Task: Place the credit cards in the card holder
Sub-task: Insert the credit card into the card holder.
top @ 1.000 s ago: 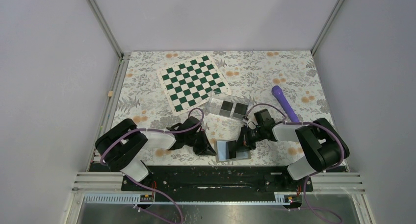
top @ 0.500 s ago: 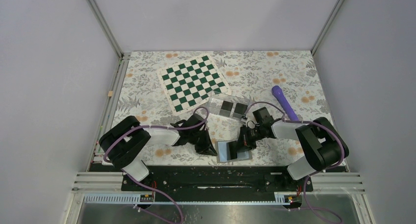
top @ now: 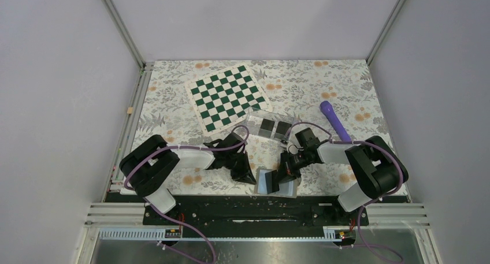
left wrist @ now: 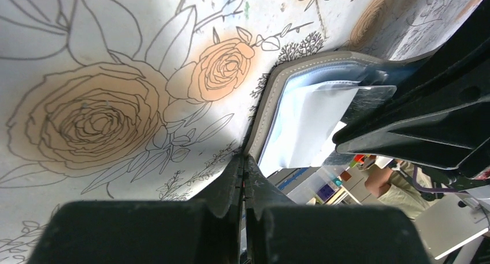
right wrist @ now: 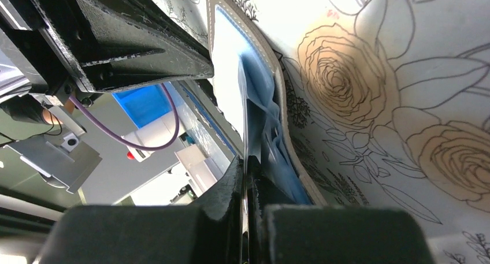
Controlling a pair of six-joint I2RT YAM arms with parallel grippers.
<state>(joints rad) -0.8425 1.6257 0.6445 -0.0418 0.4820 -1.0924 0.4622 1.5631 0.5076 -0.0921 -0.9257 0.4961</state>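
— Since the work sits at the near edge of the table (top: 346, 79), well short of the chessboard mat (top: 227, 97), which step is this?
— Opening the wallet (top: 276, 182), I judge. It lies just in front of the bases, with one half tipped up off the cloth and its light-blue lining showing.
— And the card holder (top: 254, 120)?
— Just beyond the wallet, near the mat's corner. Two black credit cards (top: 267, 127) stand in it side by side.
— Any more to move?
— It seems so; a black one shows in the middle of the wallet from above.
— The right fingers (right wrist: 228, 189)?
— Clenched on a thin inner layer of the wallet, which runs straight into their tips.
— The left fingers (left wrist: 225, 189)?
— Pressed together with nothing between them, tips at the wallet's taupe rim. Whether they touch it is unclear.
— So the next move?
— By my reading, hold the wallet open and pinned, expose a pocket, then pinch a card by its edge. The thin flap may fold back or drag along the cloth.
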